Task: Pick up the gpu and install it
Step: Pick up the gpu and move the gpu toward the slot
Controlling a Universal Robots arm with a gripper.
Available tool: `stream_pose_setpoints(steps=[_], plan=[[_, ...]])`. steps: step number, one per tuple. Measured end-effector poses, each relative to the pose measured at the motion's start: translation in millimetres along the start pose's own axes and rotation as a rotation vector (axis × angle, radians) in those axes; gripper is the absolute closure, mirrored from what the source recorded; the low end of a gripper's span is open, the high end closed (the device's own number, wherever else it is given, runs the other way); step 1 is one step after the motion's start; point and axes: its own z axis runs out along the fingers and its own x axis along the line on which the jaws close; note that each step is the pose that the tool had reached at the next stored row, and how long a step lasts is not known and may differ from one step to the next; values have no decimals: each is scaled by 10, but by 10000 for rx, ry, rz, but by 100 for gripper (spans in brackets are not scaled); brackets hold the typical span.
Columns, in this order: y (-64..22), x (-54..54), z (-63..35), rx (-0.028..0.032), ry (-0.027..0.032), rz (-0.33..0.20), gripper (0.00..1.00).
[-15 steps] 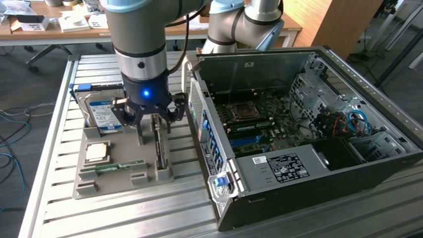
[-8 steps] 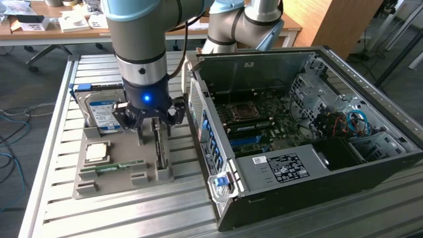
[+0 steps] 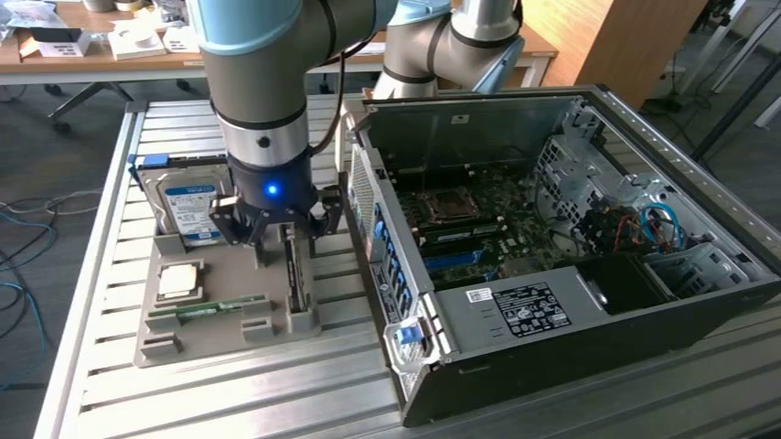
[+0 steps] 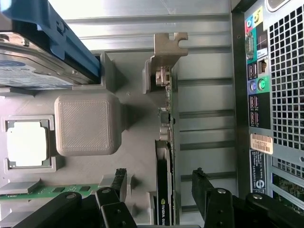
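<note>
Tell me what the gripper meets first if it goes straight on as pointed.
Likely the gpu, standing on edge between the gripper's open fingers, which would pass either side toward the grey tray; depth is unclear.

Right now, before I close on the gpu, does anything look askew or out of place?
Nothing stands out. The gpu stands on edge, straight in its slot in the tray, with the open gripper straddling it. The hard drive, CPU and memory stick sit in their own holders.
</note>
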Motion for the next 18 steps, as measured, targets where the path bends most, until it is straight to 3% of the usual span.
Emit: stream_pose_setpoints(steps=[18], plan=[[-3, 1, 61, 1, 0, 0, 34]])
